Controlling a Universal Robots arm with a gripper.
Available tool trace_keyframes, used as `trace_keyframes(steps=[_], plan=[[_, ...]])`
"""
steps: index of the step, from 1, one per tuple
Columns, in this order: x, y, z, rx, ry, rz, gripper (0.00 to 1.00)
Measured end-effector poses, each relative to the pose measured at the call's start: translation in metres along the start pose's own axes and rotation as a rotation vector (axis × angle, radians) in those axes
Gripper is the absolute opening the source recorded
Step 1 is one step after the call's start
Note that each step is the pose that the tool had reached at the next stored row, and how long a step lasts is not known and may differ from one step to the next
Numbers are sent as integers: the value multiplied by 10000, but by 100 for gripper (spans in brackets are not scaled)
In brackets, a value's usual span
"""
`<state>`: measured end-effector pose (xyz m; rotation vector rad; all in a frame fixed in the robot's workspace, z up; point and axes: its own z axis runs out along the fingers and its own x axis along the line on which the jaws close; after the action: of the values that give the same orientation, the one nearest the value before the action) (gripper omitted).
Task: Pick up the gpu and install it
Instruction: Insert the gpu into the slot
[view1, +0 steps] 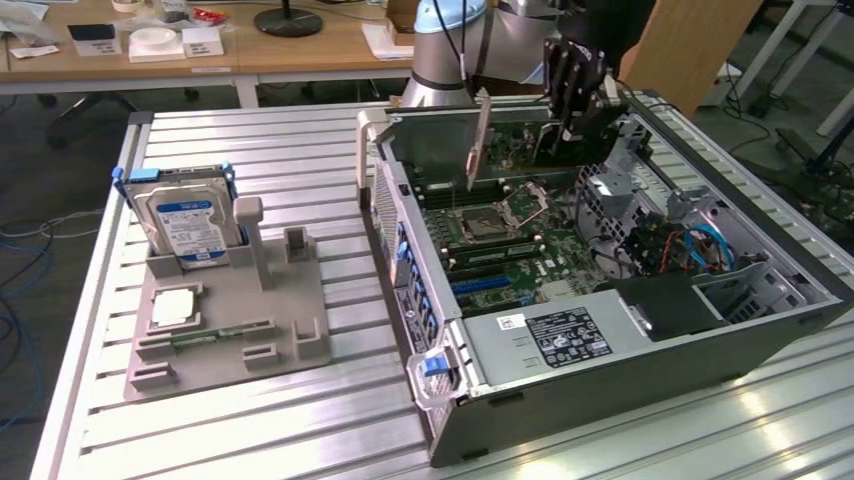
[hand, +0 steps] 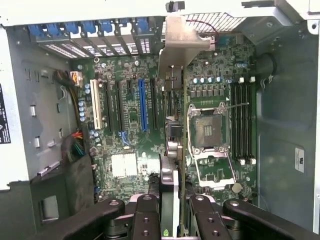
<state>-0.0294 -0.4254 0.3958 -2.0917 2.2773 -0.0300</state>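
Where the gpu (hand: 171, 175) sits: clamped in the gripper (hand: 172, 217), edge-on to the wrist camera, inside the open computer case (view1: 627, 330) and over the motherboard (hand: 125, 145).
Gripper state: closed part-way onto the card, with one black finger (hand: 147, 212) against each face. It holds nothing else.
Gripper, exterior view: it hangs at the far end of the case (view1: 581, 95), pointing down into it.
Card attitude: upright, standing on its long edge relative to the board.
Bracket: the silver bracket (hand: 182, 42) is at the end of the card towards the case's rear wall, close to the row of blue latches (hand: 95, 27).
Card position over board: above the strip between the black expansion slots and the CPU socket (hand: 207, 132).
Other slots: the blue slot (hand: 142, 105) lies among the black ones, and the white slot (hand: 95, 107) beyond them, away from the card.
Memory slots (hand: 242, 120): on the far side of the socket from the card.
Seating: I cannot tell whether the lower edge touches a slot.
Case: it lies on its side on the slatted table (view1: 267, 150), open face up, with the power supply (view1: 561, 335) at the near end.
Holder: the grey holder (view1: 227, 320) is on the table at the exterior view's left, well apart from the case.
Hard drive (view1: 187, 225): it stands upright in the holder, blue-white label facing the camera.
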Motion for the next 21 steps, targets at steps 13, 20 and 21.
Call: trace_keyframes(steps=[13, 20, 21], plan=[[5, 17, 111, -130, -27, -127, 27], [5, 22, 118, -122, -27, -130, 27], [5, 22, 119, -122, -27, -130, 27]])
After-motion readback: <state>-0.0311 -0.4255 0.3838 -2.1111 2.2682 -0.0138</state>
